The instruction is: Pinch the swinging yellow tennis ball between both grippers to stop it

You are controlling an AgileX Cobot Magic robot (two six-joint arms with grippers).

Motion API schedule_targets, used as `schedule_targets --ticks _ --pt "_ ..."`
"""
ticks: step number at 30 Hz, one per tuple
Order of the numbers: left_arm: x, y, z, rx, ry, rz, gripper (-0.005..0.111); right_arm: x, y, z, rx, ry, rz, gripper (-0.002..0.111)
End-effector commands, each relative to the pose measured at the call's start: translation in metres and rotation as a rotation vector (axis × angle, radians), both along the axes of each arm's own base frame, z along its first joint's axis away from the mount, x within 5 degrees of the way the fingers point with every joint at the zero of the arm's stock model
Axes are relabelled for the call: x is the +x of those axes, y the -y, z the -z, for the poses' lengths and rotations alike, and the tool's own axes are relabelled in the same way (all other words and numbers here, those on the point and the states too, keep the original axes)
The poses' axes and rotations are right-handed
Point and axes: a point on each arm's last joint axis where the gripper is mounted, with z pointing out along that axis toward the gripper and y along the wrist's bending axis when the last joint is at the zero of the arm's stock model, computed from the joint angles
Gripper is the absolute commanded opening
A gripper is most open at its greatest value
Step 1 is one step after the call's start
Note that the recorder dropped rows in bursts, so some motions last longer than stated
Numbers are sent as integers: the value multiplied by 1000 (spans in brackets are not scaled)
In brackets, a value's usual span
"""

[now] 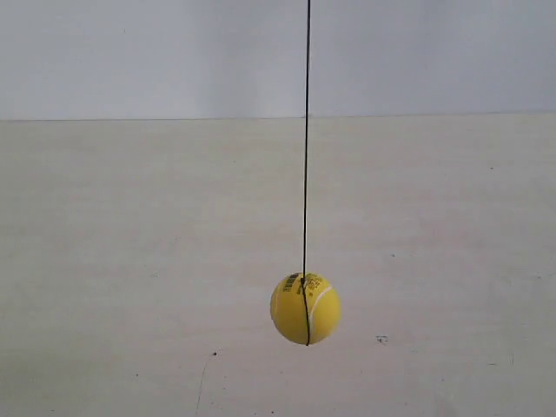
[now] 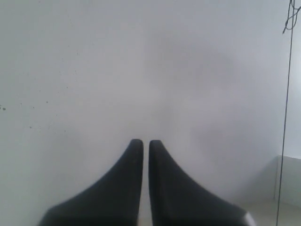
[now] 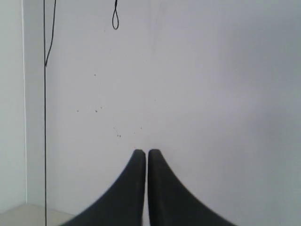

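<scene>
The yellow tennis ball [image 1: 305, 308] hangs low in the exterior view on a thin dark string [image 1: 306, 148], just above the pale table, its white seam and black print facing the camera. Neither arm shows in that view. In the left wrist view my left gripper [image 2: 141, 142] is shut with nothing in it, facing a blank white wall; the string [image 2: 284, 122] runs along the frame's edge. My right gripper [image 3: 143, 152] is likewise shut and empty, and the string [image 3: 45, 141] crosses near the frame's edge. The ball itself appears in neither wrist view.
The pale wooden table [image 1: 130, 261] meets a white wall [image 1: 130, 52] behind it. A small loop of dark cord [image 3: 115, 19] hangs on the wall in the right wrist view, and a tangle of cord [image 2: 291, 16] shows in the left wrist view.
</scene>
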Motion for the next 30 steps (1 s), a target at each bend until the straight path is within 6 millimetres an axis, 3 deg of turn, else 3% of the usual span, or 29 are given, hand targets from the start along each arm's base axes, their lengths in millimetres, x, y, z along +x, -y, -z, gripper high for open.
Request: schedule_targets --ticks 1,14,19,30 --pt "-10 -4 -2 -47 12 -7 5 -8 4 0 30 31 2 0" --pt "-39 -6 -14 -76 189 33 5 -4 7 3 42 -23 40 0" --pt "-41 4 -8 92 211 82 5 -5 7 3 42 -20 37 0" --pt "-41 4 -8 96 212 83 5 -4 7 3 42 -23 41 0"
